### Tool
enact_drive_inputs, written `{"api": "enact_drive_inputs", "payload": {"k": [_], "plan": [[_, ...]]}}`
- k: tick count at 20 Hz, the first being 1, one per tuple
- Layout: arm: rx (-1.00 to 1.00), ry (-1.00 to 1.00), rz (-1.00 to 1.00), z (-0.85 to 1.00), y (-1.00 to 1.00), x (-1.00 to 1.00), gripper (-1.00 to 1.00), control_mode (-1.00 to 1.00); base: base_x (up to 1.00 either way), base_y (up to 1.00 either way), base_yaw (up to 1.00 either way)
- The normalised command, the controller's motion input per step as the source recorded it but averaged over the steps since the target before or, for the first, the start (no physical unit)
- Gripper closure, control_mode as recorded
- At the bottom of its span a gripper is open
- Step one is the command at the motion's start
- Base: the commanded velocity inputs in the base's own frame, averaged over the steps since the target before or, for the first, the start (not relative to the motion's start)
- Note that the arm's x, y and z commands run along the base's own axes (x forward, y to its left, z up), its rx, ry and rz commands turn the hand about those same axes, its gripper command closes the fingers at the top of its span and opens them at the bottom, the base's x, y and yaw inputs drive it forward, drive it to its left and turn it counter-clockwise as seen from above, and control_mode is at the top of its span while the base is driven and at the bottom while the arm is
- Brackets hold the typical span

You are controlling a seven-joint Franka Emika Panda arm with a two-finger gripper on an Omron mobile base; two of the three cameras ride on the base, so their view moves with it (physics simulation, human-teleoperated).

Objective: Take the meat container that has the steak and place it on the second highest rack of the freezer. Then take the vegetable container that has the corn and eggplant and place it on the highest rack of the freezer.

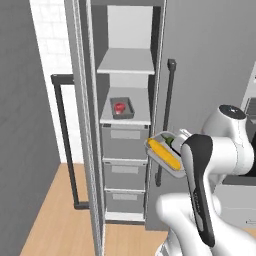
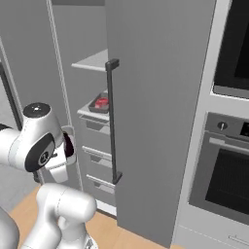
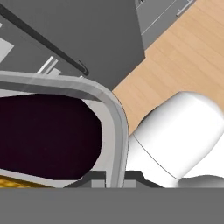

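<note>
A: Where did the meat container (image 1: 122,107) sit?

B: On the freezer's (image 1: 125,127) second-highest rack, the steak (image 1: 119,107) inside, so that half looked finished.

A: And the vegetable container (image 1: 165,153)?

B: The pincer (image 3: 114,178) was clamped on its rim, just outside the freezer, tilted, the corn (image 1: 163,153) still inside. The highest rack (image 1: 126,63) was probably its goal.

Left base view sits behind-left of the arm, facing forward and down into the open freezer (image 1: 127,125) at mid range. Right base view sits behind-right, more oblique, looking past the freezer door to the oven (image 2: 226,170). Both share the freezer shelves and the meat container (image 1: 121,107). Hand view is very close, pressed against the vegetable container (image 3: 116,113) rim, with floor (image 3: 183,52) behind.
</note>
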Motion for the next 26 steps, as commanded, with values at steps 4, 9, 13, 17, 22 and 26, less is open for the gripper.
{"api": "enact_drive_inputs", "payload": {"k": [4, 9, 13, 17, 22, 26], "plan": [[0.00, 0.00, 0.00, 0.00, 0.00, 0.00, 1.00, 1.00, 0.33, 0.19, -0.02], [0.00, 0.00, 0.00, 0.00, 0.00, 0.00, 1.00, 1.00, 0.61, 0.28, -0.06], [0.00, 0.00, 0.00, 0.00, 0.00, 0.00, 1.00, 1.00, 0.63, 0.34, -0.05], [0.00, 0.00, 0.00, 0.00, 0.00, 0.00, 1.00, 1.00, 0.53, 0.28, -0.06], [0.00, 0.00, 0.00, 0.00, 0.00, 0.00, 1.00, 1.00, 0.46, 0.06, -0.15], [0.00, 0.00, 0.00, 0.00, 0.00, 0.00, 1.00, 1.00, 0.64, 0.27, -0.17]]}}
